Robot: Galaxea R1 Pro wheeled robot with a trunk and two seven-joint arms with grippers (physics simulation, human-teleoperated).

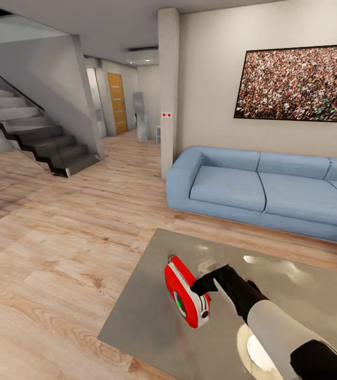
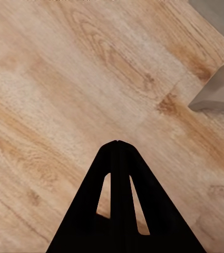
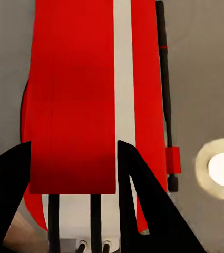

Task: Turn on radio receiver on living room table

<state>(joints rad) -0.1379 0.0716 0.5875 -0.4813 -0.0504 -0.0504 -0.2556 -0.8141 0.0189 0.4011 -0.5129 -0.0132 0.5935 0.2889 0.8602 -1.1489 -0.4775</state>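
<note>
Near table [image 1: 152, 311] edge, claw-straddled radio receiver [image 1: 185, 298]

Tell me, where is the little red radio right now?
In the head view, the radio receiver stands on the grey table, near its left edge, in front of the blue sofa, with the right pincer right up against it.
</note>
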